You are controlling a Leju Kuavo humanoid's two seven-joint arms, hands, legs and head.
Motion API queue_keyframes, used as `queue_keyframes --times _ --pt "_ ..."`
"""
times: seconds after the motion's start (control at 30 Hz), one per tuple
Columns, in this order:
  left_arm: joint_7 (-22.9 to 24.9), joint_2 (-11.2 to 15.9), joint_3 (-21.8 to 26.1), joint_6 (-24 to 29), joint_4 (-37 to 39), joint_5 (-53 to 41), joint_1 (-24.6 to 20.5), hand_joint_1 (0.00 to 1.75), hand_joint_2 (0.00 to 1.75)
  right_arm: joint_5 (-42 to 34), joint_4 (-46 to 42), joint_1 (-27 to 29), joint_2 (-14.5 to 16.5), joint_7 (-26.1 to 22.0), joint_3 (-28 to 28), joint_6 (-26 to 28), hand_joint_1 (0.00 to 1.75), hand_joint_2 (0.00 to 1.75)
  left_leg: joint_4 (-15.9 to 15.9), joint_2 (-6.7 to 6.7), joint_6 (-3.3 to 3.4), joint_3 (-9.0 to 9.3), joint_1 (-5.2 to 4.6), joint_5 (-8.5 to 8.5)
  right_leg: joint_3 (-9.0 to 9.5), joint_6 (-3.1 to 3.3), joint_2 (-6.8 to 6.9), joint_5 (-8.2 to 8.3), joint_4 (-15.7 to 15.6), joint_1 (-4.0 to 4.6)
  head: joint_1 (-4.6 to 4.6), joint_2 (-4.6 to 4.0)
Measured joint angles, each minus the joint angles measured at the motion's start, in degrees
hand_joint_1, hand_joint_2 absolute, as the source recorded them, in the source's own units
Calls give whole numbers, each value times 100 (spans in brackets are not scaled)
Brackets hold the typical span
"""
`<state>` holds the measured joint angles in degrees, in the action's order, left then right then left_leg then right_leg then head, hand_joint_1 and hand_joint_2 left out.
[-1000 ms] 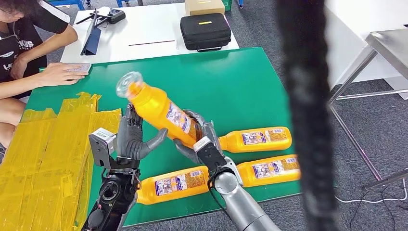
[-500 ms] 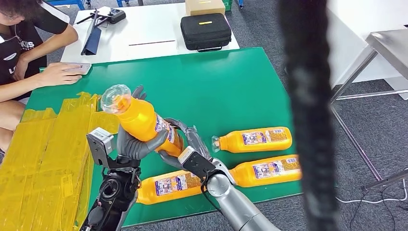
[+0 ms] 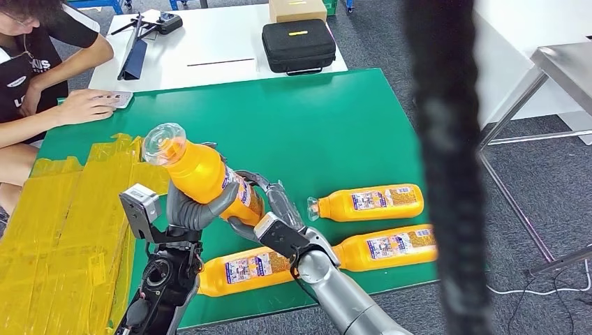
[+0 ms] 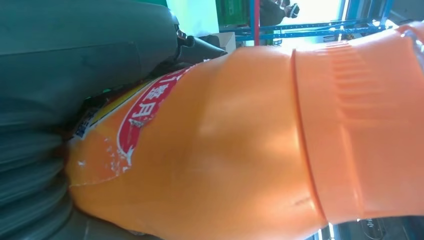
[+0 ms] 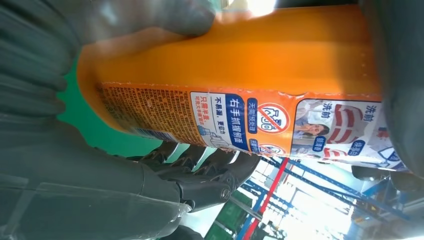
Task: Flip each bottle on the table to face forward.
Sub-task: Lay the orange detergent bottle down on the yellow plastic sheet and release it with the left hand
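Open green table lies ahead of the hands; three lying bottles block the near right, yellow tape and a person's hand the left.

Head view high, looking down; wrist views close on bottle.

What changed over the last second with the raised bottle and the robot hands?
The raised bottle shifted left and stood more upright. The left robot hand closed around its middle; the right robot hand still grips its base. The three bottles lying on the green table stayed put.
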<state>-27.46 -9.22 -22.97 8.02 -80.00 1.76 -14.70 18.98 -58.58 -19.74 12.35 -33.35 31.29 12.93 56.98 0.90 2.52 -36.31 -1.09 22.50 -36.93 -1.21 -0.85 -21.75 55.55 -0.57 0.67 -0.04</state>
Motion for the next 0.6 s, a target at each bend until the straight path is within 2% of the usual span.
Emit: queue_keyframes --times 0.1,0.23,0.4,0.5,0.6 --pt "-44 -2 27 59 0 4 -16 175 175 8 -1 4 20 -5 7 84 4 175 0 0 0 0 0 0 0 0 0 0 0 0 0 0" --pt "-121 -1 142 484 1 -235 -51 175 175 -10 -91 71 26 -39 34 197 0 175 0 -1 0 0 0 0 -1 0 0 0 0 0 1 0" --pt "-225 10 358 1833 64 -1429 -139 175 175 -46 -394 182 23 -46 61 318 0 175 0 -1 0 0 1 0 -1 0 0 0 0 0 -1 0" --pt "-208 31 597 2798 252 -2578 -250 175 175 -49 -656 257 17 18 86 345 0 175 0 -5 -1 1 1 0 -1 0 -2 0 0 0 1 0" --pt "-239 -17 1148 3154 449 -4227 -350 175 175 -37 -970 358 -9 152 110 356 0 175 0 -2 -1 1 1 -3 -1 1 -1 0 1 0 -1 0"
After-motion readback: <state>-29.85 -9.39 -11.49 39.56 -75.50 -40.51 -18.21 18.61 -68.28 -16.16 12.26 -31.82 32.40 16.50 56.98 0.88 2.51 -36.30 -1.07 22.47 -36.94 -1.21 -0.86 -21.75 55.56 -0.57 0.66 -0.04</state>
